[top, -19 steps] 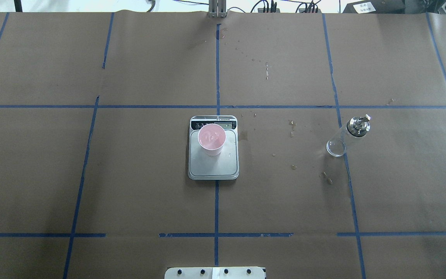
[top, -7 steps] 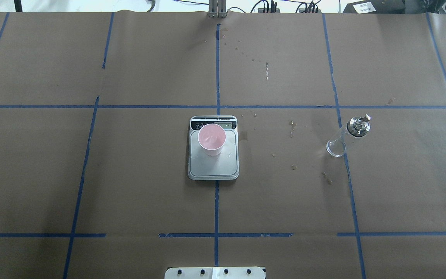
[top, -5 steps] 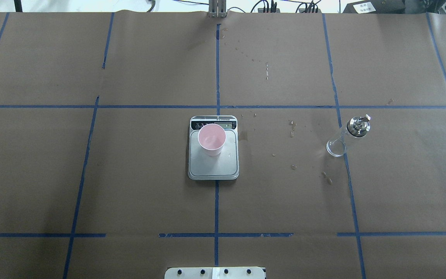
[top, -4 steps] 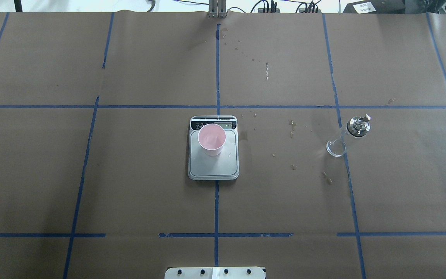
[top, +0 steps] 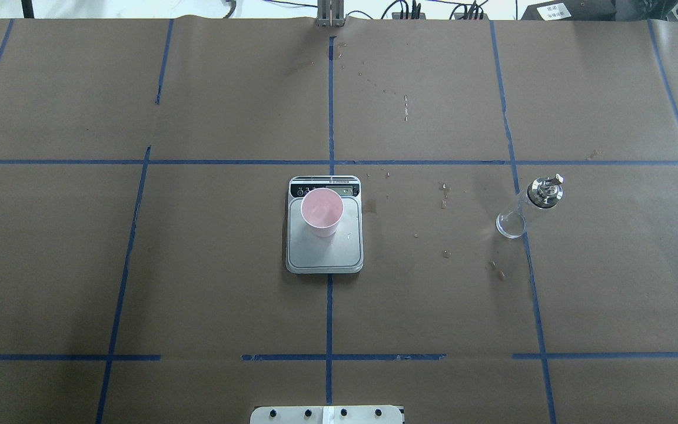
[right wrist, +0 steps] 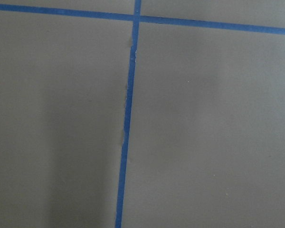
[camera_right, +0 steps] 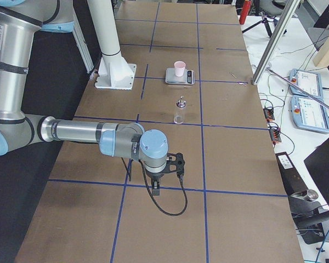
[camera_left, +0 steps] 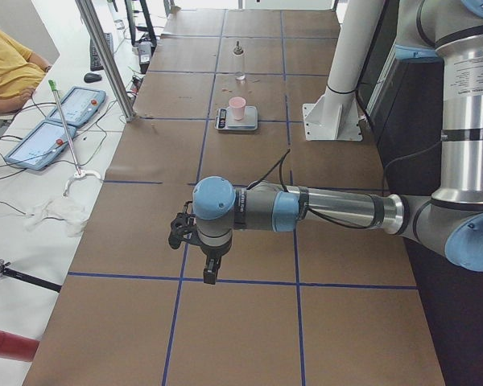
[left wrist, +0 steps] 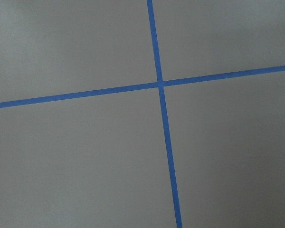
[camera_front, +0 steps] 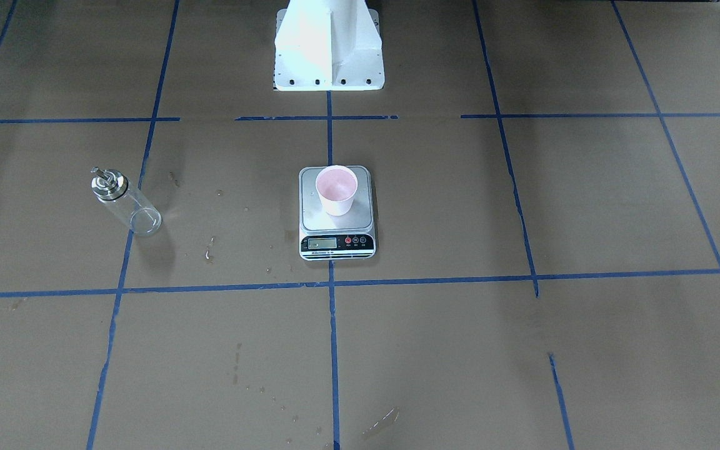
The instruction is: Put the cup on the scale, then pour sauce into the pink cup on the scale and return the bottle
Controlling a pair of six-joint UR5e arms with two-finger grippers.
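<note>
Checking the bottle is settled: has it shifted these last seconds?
No. The bottle is where it was, beside the same blue tape line, right of the scale.

Left arm [camera_left: 338, 211]: forearm stretched out level, elbow well off to the base side of the hand. The left wrist [camera_left: 215, 199] sits right above the left hand [camera_left: 211, 276], which points straight down at the surface. Right arm [camera_right: 77, 131]: same pose, forearm level, right wrist [camera_right: 153, 147] just above the right hand [camera_right: 156, 190], which also points straight down. Fingers are too small in the side views to tell whether they are apart or together.
</note>
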